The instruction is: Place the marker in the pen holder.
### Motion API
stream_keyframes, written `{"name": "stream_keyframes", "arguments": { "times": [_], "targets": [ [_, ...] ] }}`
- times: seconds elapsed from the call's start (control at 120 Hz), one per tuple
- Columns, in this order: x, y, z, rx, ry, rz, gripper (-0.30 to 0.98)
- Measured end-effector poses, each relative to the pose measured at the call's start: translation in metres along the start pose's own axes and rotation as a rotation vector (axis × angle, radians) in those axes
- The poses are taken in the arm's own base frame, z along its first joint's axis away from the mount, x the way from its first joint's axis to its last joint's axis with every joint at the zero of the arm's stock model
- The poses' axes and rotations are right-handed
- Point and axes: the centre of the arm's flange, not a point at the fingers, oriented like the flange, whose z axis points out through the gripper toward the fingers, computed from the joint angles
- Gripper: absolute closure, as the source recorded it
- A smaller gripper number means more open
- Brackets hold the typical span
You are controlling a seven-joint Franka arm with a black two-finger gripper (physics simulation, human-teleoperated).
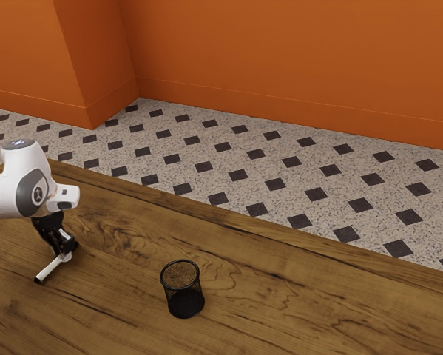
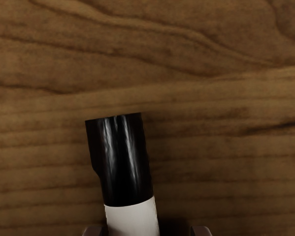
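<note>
- The arm [image 1: 21, 177] came in from the exterior view's left edge, its white and grey wrist set above the wooden table [image 1: 117, 303].
- From that wrist the black gripper [image 1: 66, 254] reached down, slanting a little toward the exterior view's right, with its fingertips low, near the tabletop.
- The gripper [image 2: 147, 231] stood open about the marker [image 1: 51, 269], its two fingers [image 2: 201, 231] on opposite sides of the barrel. One was right beside the barrel, perhaps touching it; a clear gap lay between the barrel and the other, so the marker was not clamped.
- The marker was a slim, straight stick, mostly white in the exterior view, with a dark end pointing toward that view's lower left. The opposite part ran in among the fingers.
- Seen close in the wrist view, it had a glossy black cap [image 2: 122, 162] with pale streaks of shine along its length, a flat end, and a small step on one side. Beyond the cap's edge the white barrel [image 2: 132, 220] began, passing between the fingers.
- The marker lay at a slant at the table's surface or just over it; whether it touched the wood could not be told.
- It was outside the black mesh pen holder [image 1: 198, 285], which stood upright on the table, well apart from it, toward the exterior view's right.
</note>
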Motion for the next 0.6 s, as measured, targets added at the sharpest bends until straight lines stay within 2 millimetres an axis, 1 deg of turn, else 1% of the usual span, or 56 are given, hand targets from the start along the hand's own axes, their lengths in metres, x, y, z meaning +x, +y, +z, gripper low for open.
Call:
{"name": "stream_keyframes", "arguments": {
  "times": [0.183, 0.367, 0.6],
  "targets": [
    [-0.0020, 0.0012, 0.0026, -0.027, -0.003, -0.011, 0.58],
    [-0.0030, 0.0018, 0.0035, -0.039, -0.006, -0.014, 0.71],
    [-0.0005, 0.0050, 0.0027, -0.033, -0.006, -0.009, 0.78]
  ]
}}
